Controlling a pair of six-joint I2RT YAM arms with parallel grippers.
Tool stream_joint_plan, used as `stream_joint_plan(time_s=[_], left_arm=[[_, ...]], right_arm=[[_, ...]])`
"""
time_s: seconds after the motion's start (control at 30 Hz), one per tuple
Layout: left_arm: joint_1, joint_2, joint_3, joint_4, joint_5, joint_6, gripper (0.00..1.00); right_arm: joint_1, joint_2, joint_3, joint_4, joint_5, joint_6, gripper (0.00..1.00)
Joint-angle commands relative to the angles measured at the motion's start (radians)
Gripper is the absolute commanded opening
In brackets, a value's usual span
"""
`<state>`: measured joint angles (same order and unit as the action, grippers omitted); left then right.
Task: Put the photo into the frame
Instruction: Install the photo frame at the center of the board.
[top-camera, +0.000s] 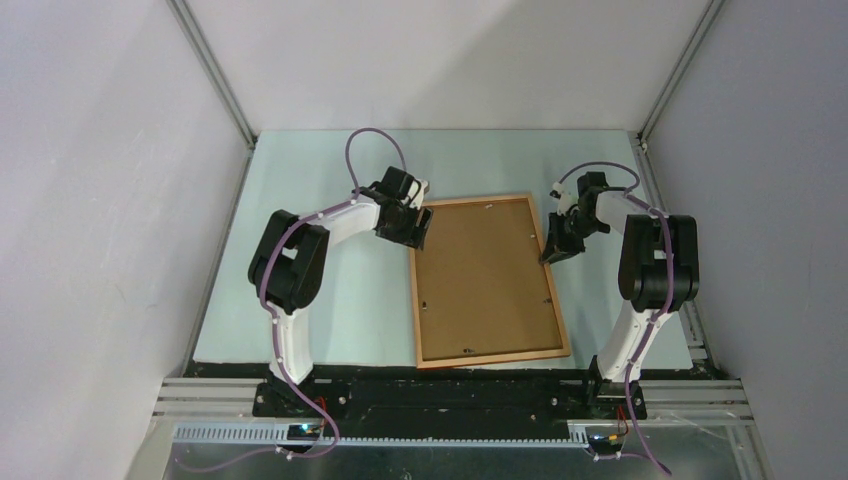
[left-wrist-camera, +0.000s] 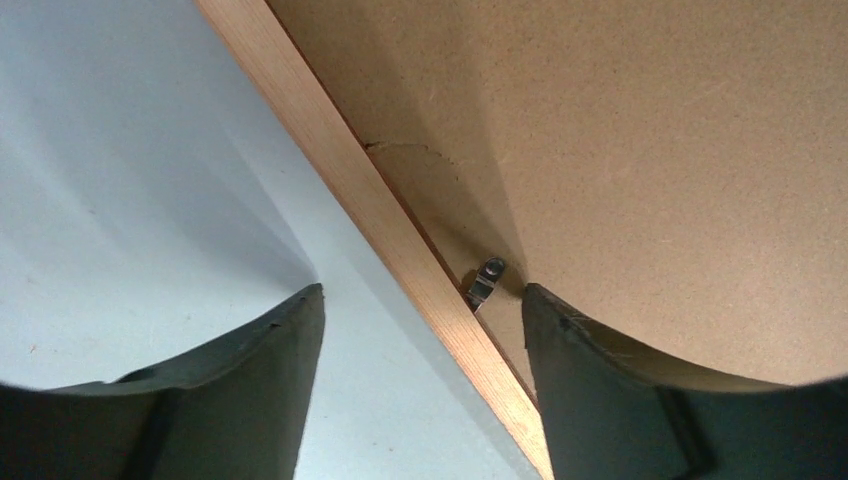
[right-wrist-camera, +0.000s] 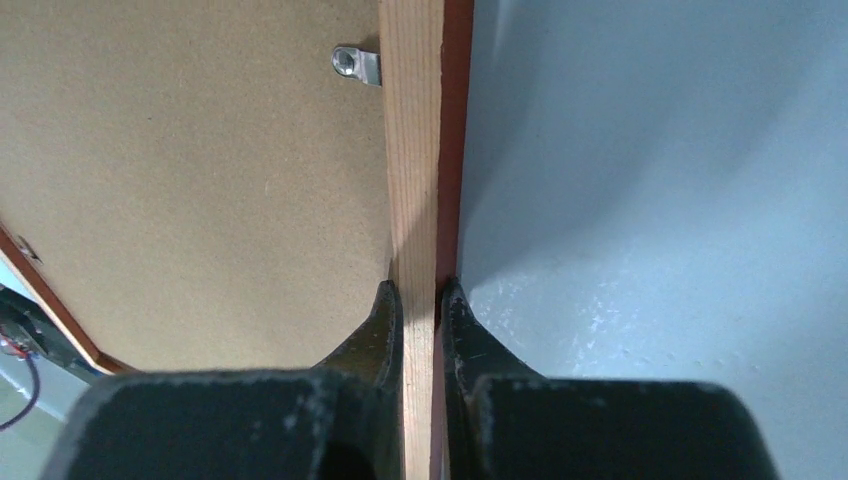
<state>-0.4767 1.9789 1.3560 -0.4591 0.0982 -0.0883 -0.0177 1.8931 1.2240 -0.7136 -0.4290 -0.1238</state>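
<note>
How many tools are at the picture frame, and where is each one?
2. The left tool is open astride the left rail of the frame, near its far corner. The right tool is shut on the right rail. No others are visible.

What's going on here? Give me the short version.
The frame lies back up on the table, with the brown backing board sitting in it. The right gripper is shut on the frame's right rail. The left gripper is open, its fingers on either side of the left rail, next to a small metal clip. The photo is not in view, so I cannot tell whether it is under the board.
</note>
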Motion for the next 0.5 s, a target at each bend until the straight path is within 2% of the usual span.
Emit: stream_joint_plan(time_s=[0.0,0.33,0.47], left_arm=[[-0.007,-0.051,-0.010,-0.045,-0.003,0.033,0.82],[-0.008,-0.091,-0.070,-0.075,0.147,0.086,0.99],[-0.009,-0.113,-0.085,-0.087,0.199,0.122,1.00]], right_arm=[[-0.030,0.043,-0.009,0.045,-0.073,0.096,0.00],[-0.109,0.072,-0.009,0.120,-0.131,0.196,0.00],[-0.125,0.078,-0.009,0.150,-0.135,0.228,0.00]])
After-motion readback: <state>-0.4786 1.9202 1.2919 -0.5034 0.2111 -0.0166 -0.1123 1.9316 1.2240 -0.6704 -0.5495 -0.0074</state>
